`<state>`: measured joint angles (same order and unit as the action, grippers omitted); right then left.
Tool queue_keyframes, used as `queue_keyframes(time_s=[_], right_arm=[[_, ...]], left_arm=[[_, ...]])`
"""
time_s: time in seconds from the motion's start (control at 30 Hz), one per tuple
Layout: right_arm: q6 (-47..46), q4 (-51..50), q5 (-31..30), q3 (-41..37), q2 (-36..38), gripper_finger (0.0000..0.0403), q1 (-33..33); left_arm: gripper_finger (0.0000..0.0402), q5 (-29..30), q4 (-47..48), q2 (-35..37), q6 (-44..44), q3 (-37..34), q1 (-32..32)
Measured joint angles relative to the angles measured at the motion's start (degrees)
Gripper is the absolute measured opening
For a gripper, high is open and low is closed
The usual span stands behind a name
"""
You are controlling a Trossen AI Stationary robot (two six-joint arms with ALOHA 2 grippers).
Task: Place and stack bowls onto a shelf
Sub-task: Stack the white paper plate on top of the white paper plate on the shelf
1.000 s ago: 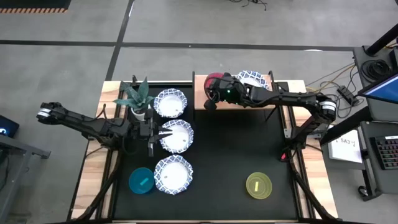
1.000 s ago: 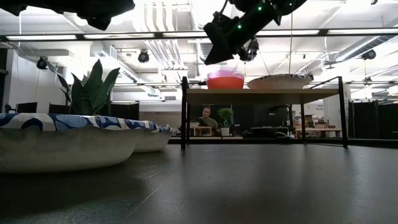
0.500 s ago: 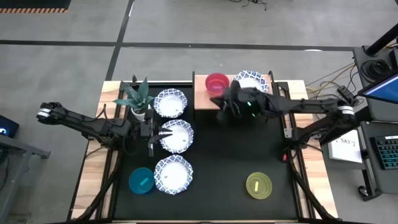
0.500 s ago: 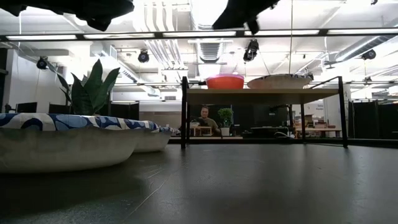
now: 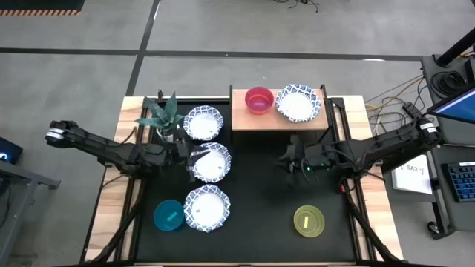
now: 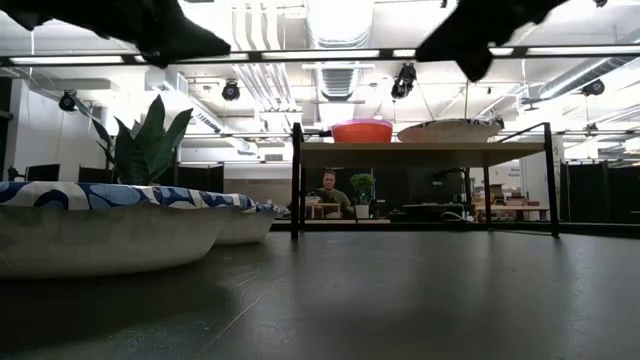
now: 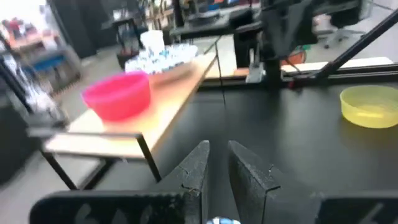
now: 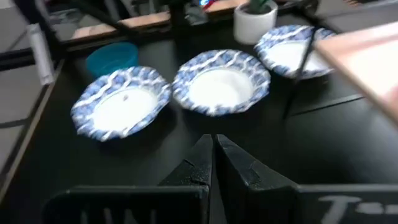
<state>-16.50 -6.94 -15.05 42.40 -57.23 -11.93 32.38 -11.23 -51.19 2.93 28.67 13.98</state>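
The light-wood shelf stands at the table's far side. On it rest the red bowl and one white-and-blue bowl; both also show in the low view. Three more white-and-blue bowls rest on the table's left, with the teal bowl near them. The yellow-green bowl sits near right. No purple bowl shows. My left gripper is beside the middle bowl's left rim, fingers a narrow gap apart, empty. My right gripper is shut and empty over the table's middle.
A white pot with a green spiky plant stands at the far left, next to the far bowl. Bare black tabletop lies between the left bowls and the yellow-green bowl. A person sits in the room beyond the shelf.
My right gripper has come away from the red bowl, which stays on the shelf. It has swung toward the near and right edges, to over the table's middle. My left gripper has shifted slightly toward the middle bowl.
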Motion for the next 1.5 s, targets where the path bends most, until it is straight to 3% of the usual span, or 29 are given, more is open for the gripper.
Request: queue_keyframes(time_s=[0.27, 0.6, 0.97, 1.5], right_arm=[[0.1, -9.8, 0.0, -1.2, 4.0, 0.0008, -4.7], [0.2, -16.8, 1.8, -3.6, 13.2, 0.0008, -7.0], [1.4, -16.3, 1.5, -10.2, 23.4, 0.0008, -9.3], [4.9, -14.6, 1.5, -14.8, 28.8, 0.0008, -9.3]], left_arm=[[0.0038, -2.7, 3.1, -11.9, -14.8, 4.8, 0.1], [0.0060, -8.3, 26.4, -25.7, -25.9, 19.3, 0.0], [0.0152, -9.4, 27.7, -32.8, -27.4, 21.0, -0.4], [0.0146, -12.9, 27.6, -45.0, -27.9, 23.3, -2.5]])
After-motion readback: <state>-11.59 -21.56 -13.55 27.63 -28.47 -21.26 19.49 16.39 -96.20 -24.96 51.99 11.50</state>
